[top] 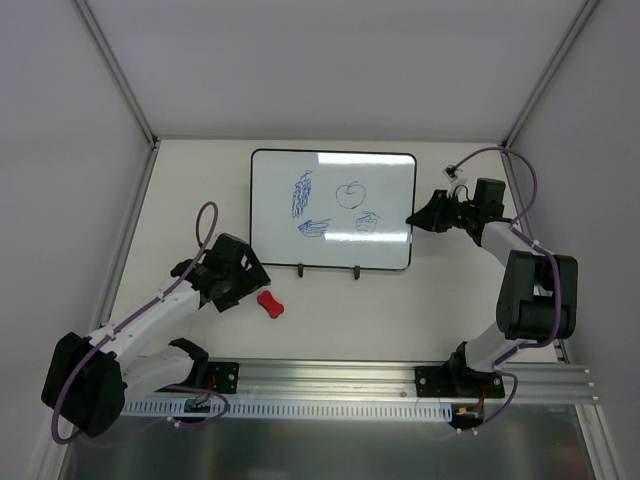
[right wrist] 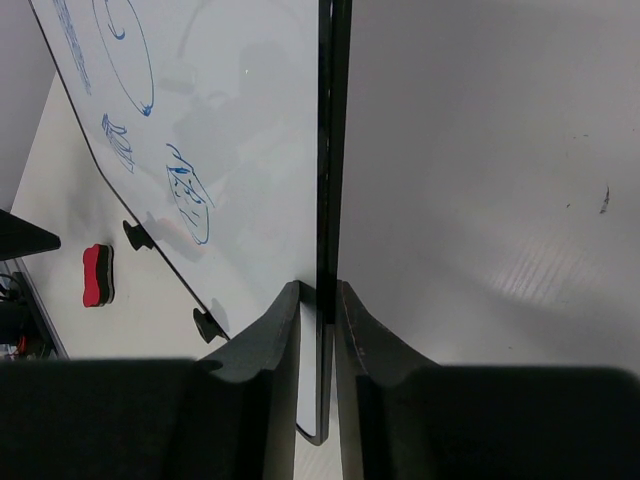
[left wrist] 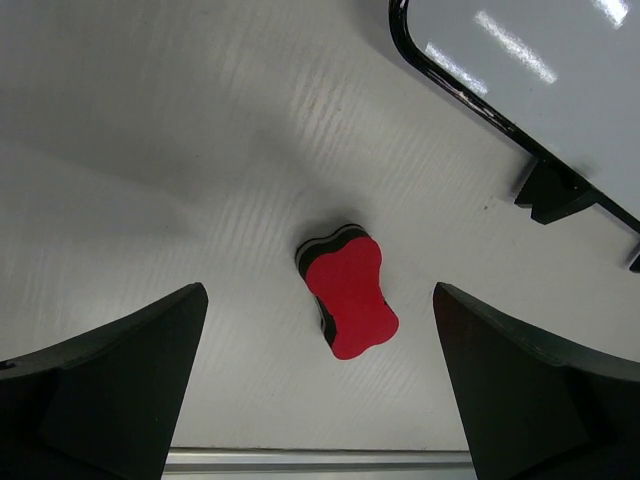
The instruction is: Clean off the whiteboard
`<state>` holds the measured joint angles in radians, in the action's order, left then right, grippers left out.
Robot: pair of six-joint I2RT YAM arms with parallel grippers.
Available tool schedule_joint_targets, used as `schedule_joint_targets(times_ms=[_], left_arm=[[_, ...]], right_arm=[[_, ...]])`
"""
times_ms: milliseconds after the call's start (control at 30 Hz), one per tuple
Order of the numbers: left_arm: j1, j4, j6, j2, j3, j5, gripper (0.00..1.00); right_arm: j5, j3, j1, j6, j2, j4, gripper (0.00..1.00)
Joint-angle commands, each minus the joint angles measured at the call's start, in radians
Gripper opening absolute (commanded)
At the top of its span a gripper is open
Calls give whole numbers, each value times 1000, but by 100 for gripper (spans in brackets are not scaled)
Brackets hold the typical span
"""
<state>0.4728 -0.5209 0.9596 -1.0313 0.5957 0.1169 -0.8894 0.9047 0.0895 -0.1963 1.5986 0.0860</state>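
Observation:
The whiteboard stands tilted on two black feet at the table's middle, with several blue doodles on its face. My right gripper is shut on its right edge; in the right wrist view the fingers pinch the black frame from both sides. The red bone-shaped eraser lies on the table in front of the board's lower left corner. My left gripper is open just left of the eraser. In the left wrist view the eraser lies ahead, between the two wide-apart fingers.
White walls enclose the table on three sides. An aluminium rail with both arm bases runs along the near edge. The board's feet stand close beyond the eraser. The eraser also shows small in the right wrist view.

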Motion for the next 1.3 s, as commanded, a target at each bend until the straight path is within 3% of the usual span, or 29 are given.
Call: schedule_joint_targets(times_ms=[0, 200, 767, 1267], left_arm=[[44, -5, 60, -33, 9, 46, 99], [108, -5, 99, -130, 42, 59, 98], [150, -5, 154, -182, 55, 75, 94], [207, -5, 211, -243, 82, 82, 77]], right_arm=[[4, -1, 9, -34, 8, 26, 10], [17, -7, 18, -15, 17, 1, 11], [17, -9, 26, 6, 43, -66, 11], [60, -38, 23, -64, -40, -69, 11]])
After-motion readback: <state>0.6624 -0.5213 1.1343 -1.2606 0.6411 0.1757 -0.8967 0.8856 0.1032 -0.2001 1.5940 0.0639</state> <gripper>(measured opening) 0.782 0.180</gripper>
